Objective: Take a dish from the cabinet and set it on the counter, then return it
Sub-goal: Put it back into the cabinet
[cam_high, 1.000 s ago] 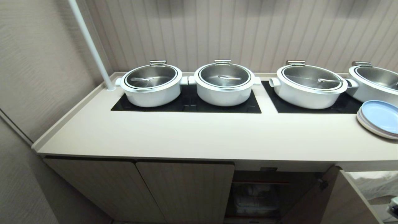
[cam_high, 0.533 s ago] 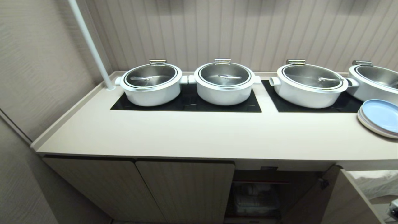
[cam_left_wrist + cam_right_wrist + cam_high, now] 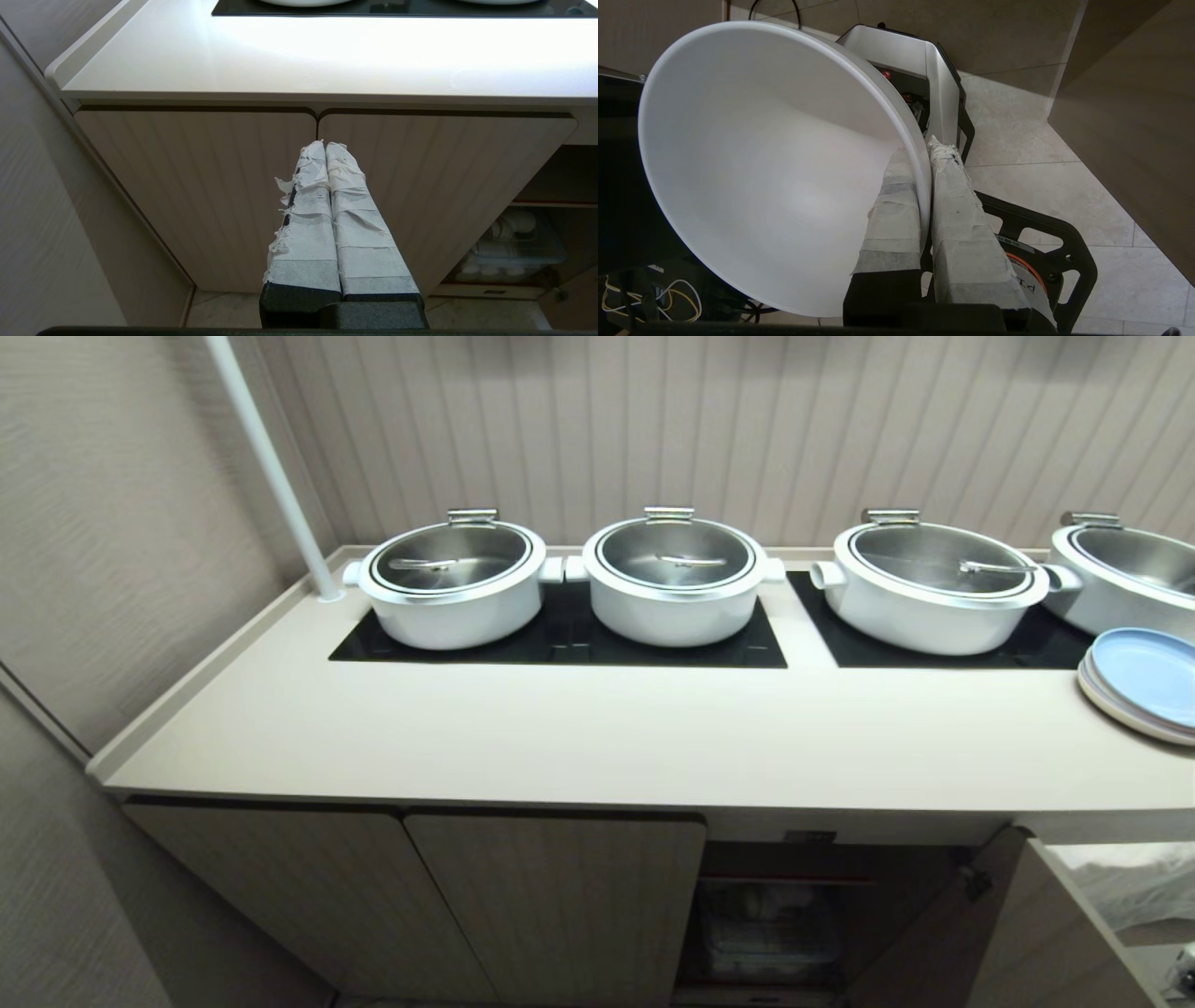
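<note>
right gripper (image 3: 924,158) clamping dish (image 3: 775,168) rim; counter (image 3: 597,737) bearing pots (image 3: 674,579), plates (image 3: 1144,681)

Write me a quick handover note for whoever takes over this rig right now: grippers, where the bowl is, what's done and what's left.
Right gripper: shut on the rim of the white bowl, one finger inside, one outside, held over the floor beside the robot's base.
Left gripper: shut, empty, parked facing the closed cabinet doors.
Cabinet: right-hand compartment open, more dishes inside.
Counter: front strip bare; pots at the back, plates at the right.
Done: bowl is out of the cabinet.
Left: set it on the counter, then return it to the cabinet.
</note>
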